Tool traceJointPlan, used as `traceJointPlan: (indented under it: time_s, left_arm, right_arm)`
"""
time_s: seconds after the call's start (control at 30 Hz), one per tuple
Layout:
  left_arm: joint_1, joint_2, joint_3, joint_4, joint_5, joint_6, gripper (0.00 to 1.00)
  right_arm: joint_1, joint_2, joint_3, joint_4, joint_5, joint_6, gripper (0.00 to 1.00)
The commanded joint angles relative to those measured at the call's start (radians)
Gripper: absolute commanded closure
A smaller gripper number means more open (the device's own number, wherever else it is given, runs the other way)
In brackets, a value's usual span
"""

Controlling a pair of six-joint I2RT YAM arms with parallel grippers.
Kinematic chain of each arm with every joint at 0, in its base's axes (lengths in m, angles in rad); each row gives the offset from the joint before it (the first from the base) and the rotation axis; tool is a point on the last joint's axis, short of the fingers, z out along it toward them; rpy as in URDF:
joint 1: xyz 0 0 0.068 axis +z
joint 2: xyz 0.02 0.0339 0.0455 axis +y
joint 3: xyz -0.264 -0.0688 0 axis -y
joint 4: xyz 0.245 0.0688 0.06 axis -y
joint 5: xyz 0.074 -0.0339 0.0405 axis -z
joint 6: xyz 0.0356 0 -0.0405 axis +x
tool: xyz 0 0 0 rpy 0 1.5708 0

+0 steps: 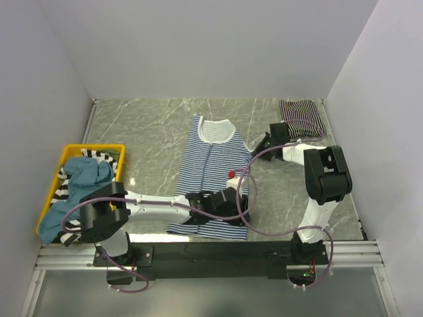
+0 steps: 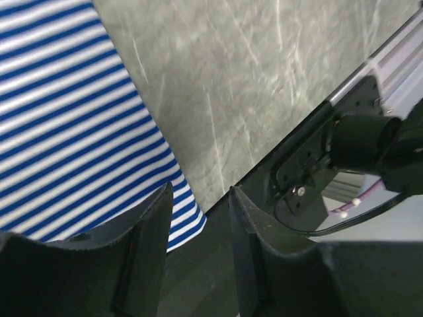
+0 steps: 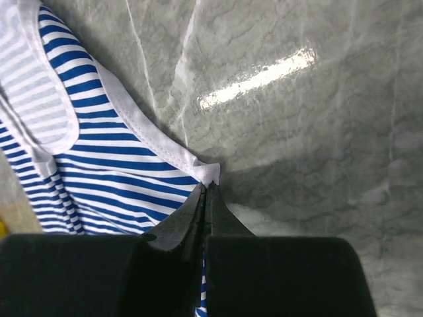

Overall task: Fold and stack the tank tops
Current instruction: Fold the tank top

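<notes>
We see a grey marble-patterned table (image 1: 152, 132) with pale veins, closed in by plain white walls (image 1: 198, 46) on three sides. The tabletop is glossy, and the right wrist view shows a bright strip of light reflected in it. An aluminium rail (image 1: 59, 254) and a black base plate (image 1: 211, 254) run along the near edge, where both arms are bolted.

The blue-and-white tank top (image 1: 211, 165) lies spread flat in the middle of the table, with its neckline away from the arms and its hem at the near edge.

The left gripper (image 2: 198, 221) reaches across to the near right corner of the hem. Its fingers stand apart with nothing between them, and the corner of the hem lies just behind one finger.

The right gripper (image 3: 206, 191) is at the right side of the top, near the armhole. Its jaws are pressed together on the white-trimmed corner, which pokes out at the tips.

A folded dark striped tank top (image 1: 302, 117) sits at the far right corner, well apart from the spread one.

A yellow basket (image 1: 92, 148) stands on the left. It holds a teal cloth (image 1: 89, 173) and a black-and-white striped garment (image 1: 100, 157), heaped together and spilling over its near end.

Purple cables (image 1: 254, 158) loop from both arms, and one of them arcs above the right edge of the spread top.
</notes>
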Motion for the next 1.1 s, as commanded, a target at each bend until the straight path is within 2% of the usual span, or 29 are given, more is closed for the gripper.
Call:
traceJointPlan:
  time_s: [0.0,0.1,0.33,0.63,1.07]
  left_arm:
    - [-0.051,0.023,0.032,-0.013,-0.106,-0.032,0.54]
    - [-0.089,0.066,0.067,-0.065,-0.164,-0.042,0.54]
    - [-0.179,0.189,0.228,-0.269,-0.312,-0.056,0.53]
    - [-0.223,0.244,0.303,-0.406,-0.395,-0.084,0.53]
    - [-0.255,0.269,0.331,-0.317,-0.425,-0.007,0.52]
  right_arm:
    - [-0.041,-0.018,-0.011,0.051,-0.110,0.000,1.00]
    - [-0.064,-0.001,0.000,0.080,-0.185,0.007,1.00]
    - [-0.084,0.016,0.061,0.047,-0.207,-0.020,1.00]
    - [-0.098,0.031,0.121,0.017,-0.219,-0.025,1.00]
    - [-0.101,0.048,0.138,0.016,-0.225,-0.022,1.00]
